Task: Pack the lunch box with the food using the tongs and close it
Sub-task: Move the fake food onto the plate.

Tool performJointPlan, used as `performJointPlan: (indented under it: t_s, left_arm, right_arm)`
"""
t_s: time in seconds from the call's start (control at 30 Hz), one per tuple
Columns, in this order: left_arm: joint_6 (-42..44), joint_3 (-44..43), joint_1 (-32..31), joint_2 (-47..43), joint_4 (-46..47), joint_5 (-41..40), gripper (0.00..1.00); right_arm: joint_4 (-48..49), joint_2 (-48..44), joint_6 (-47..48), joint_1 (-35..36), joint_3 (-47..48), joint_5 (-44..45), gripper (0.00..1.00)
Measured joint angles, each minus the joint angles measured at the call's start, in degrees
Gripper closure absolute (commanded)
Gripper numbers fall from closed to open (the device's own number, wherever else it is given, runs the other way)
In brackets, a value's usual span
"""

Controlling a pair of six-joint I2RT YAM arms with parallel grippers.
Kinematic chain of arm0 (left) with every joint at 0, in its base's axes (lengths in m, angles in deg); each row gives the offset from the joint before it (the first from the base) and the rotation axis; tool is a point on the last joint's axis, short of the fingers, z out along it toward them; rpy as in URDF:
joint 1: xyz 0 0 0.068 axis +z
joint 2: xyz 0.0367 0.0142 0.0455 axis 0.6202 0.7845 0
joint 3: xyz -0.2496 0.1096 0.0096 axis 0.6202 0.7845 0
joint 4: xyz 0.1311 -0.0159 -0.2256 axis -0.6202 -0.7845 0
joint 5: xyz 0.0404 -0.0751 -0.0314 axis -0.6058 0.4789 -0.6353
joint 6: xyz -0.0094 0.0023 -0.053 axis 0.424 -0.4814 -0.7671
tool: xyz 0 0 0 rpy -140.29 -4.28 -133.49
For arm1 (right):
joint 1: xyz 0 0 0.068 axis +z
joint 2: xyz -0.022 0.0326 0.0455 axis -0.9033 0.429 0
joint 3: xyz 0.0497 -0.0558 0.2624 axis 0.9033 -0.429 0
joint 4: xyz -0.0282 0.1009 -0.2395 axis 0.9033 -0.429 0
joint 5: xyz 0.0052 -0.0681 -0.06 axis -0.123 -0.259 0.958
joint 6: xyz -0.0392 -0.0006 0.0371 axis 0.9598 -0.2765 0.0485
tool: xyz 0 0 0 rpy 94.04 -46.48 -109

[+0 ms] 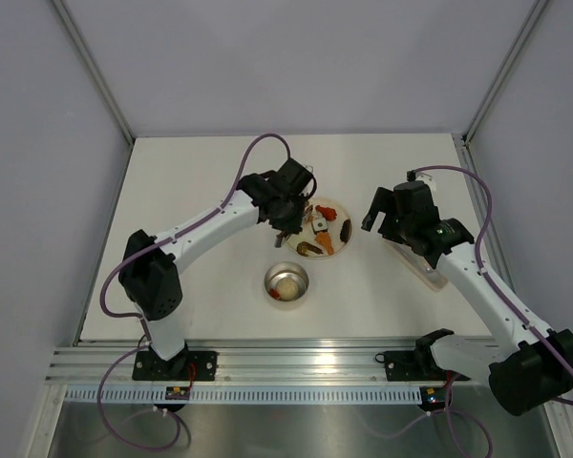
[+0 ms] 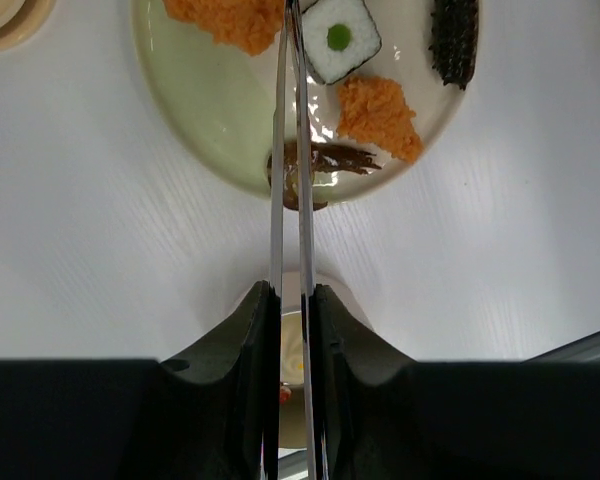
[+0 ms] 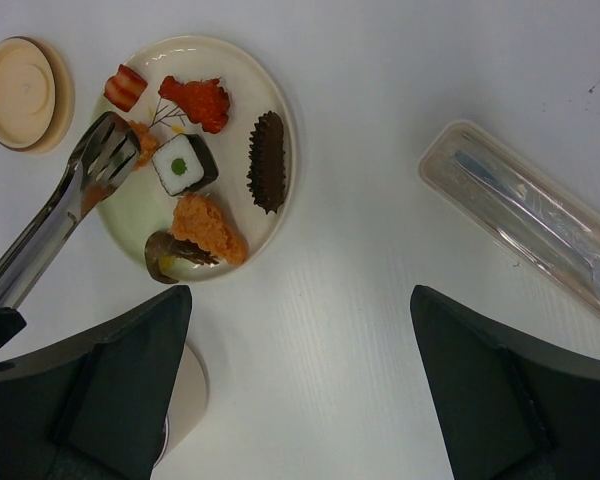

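Note:
My left gripper [image 2: 292, 290] is shut on the silver tongs [image 2: 290, 150], which reach out over a cream plate [image 2: 200, 100]. In the right wrist view the tongs' tips [image 3: 108, 152] hang over the plate's left side, beside a small orange piece [image 3: 146, 145]. On the plate lie a sushi roll [image 3: 185, 165], a fried orange piece [image 3: 208, 225], a red piece [image 3: 195, 100], a dark ridged piece [image 3: 267, 160] and a brown piece [image 3: 170, 255]. The steel lunch box [image 1: 266, 281] stands in front of the plate, holding a pale bun [image 1: 286, 284]. Its tan lid [image 3: 20, 90] lies to the left of the plate. My right gripper [image 3: 300, 300] hangs open, holding nothing.
A clear elongated plastic case [image 3: 530, 220] lies on the white table to the right of the plate [image 1: 342, 221], under my right arm [image 1: 458, 258]. Grey walls close in the table at the back and both sides.

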Motion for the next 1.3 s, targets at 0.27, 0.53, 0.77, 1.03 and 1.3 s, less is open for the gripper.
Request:
performJointPlan:
  t_s: [0.27,0.53,0.77,1.03,1.3]
  left_arm:
    - [-0.2,1.5,-0.1,-1.5,-1.5,-1.2,0.84]
    - [0.1,0.0,-0.2,-3.9,-3.7,-1.7,0.84]
    - [0.8,-3.0,1.9,-3.9,-1.1,-3.1,0.86]
    - [1.6,-0.6,7.6,-0.8,3.5,-2.8,0.86]
    - [1.8,0.6,6.8,0.8,4.2,-0.7,0.86]
  right_arm:
    - [0.1,0.5,0.0,0.0,0.0,0.0,0.01]
    - [0.2,0.6,0.0,0.0,0.0,0.0,0.01]
    - [0.1,0.6,0.0,0.0,0.0,0.0,0.0]
    - [0.0,0.3,0.0,0.0,0.0,0.0,0.0]
    - [0.0,0.2,0.0,0.0,0.0,0.0,0.0]
